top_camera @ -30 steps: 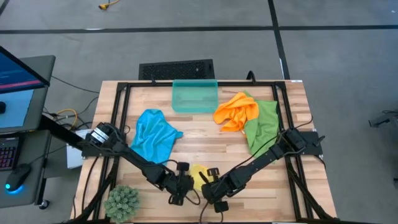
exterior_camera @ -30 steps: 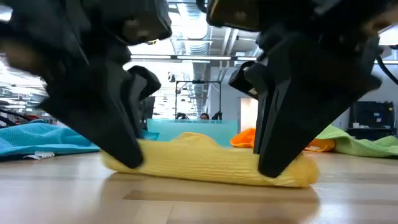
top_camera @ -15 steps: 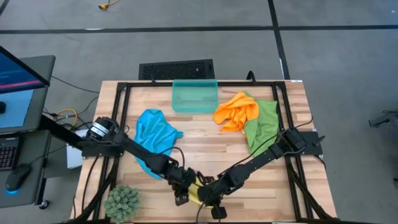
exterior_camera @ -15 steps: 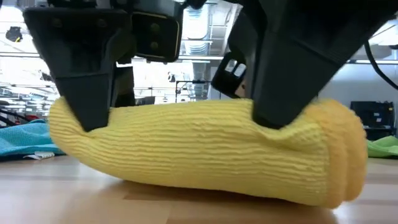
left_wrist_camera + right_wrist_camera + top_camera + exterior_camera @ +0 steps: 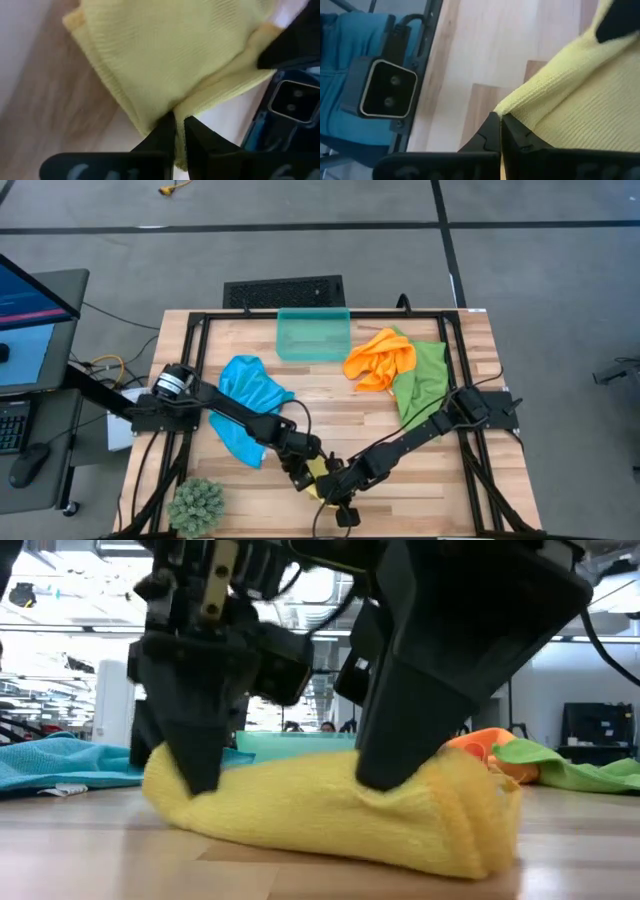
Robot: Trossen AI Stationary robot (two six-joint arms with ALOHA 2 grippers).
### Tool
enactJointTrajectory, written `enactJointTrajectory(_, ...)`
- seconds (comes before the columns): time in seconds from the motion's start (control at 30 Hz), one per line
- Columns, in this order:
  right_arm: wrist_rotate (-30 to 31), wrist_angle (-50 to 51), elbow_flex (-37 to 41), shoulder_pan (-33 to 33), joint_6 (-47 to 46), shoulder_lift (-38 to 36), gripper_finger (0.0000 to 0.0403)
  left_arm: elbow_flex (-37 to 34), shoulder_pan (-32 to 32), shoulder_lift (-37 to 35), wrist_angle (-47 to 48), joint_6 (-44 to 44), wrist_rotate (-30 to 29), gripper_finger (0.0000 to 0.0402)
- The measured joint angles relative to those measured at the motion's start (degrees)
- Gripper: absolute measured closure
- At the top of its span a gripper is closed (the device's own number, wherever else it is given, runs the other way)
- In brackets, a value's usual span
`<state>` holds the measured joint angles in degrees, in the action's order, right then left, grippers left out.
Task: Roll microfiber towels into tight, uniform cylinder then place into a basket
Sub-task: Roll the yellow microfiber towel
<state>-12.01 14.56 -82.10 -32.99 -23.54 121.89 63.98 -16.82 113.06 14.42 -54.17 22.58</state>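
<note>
Four microfiber towels on the wooden table, as we count them. The yellow towel, folded into a pad, lies at the near edge of the table, close in front of the low camera; we see both grippers on it. The left gripper has its fingers pinched together on one end of the pad, a fold of yellow cloth caught between the tips in the left wrist view. The right gripper is likewise pinched tight on the pad nearer its other end, its tips meeting on a yellow edge in the right wrist view. The blue towel lies crumpled on the table's left part, partly under the left arm. The orange towel sits bunched right of the basket, touching the green towel, which spreads toward the right edge. The basket, translucent teal, stands at the far edge, well apart from the pad. A small green plant sits at the near left corner.
</note>
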Motion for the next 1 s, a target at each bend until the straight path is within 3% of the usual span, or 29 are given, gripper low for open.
enactJointTrajectory(0.27,0.28,1.16,-0.03,-0.37,-0.01,-0.04,0.0384,0.25,0.62,4.75,-6.28,-7.15,6.1,0.0392)
enactJointTrajectory(0.77,-4.04,9.1,-0.14,0.63,1.22,-0.42,0.0244,0.27,0.77,4.83,-6.52,-8.3,6.48,0.0391)
enactJointTrajectory(1.0,1.43,14.68,-0.14,-2.13,5.45,-4.89,0.0232,0.27,0.77,4.83,-6.47,-8.39,6.57,0.0391)
